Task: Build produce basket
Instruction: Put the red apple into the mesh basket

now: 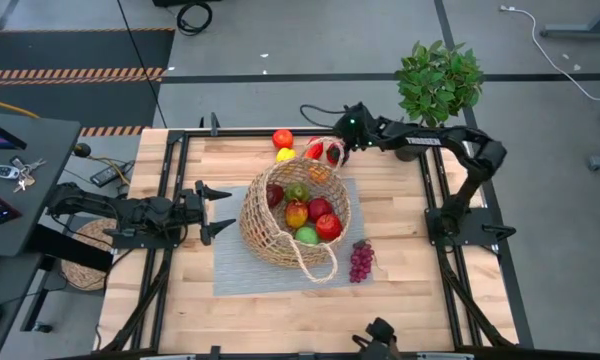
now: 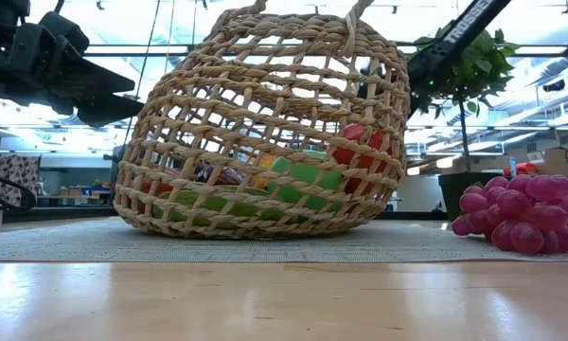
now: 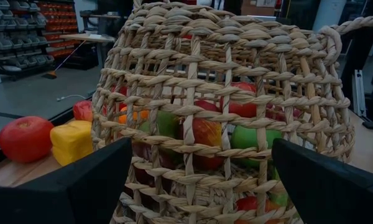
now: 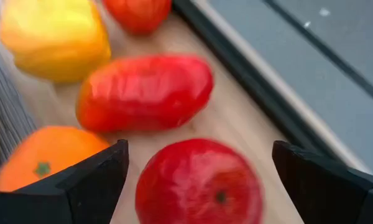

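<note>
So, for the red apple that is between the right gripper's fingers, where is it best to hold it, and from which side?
Grip the red apple across its round middle, coming straight down from above. The right gripper is open with one finger on each side of it. The long red piece and the orange piece lie close, so a level approach would probably knock them.

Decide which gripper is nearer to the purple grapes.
The right gripper is slightly nearer, beyond the basket from the grapes. The left gripper waits open across the basket.
</note>
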